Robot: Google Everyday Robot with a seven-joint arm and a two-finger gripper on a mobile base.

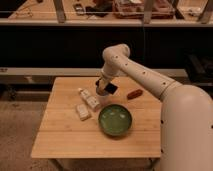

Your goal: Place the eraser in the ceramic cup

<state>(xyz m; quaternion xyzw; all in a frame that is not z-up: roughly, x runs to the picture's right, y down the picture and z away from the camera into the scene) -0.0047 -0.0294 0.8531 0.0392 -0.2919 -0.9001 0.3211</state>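
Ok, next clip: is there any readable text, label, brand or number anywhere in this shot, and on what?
None can be read.
Whitish rectangular blocks: no print shows.
Wide green bowl: plain.
Small reddish-brown oblong thing: no marking shows.
Clutter on the upper shelf: too blurred to read.
The tool hangs over the light wooden table with its flat black rectangular part; no lettering on either.
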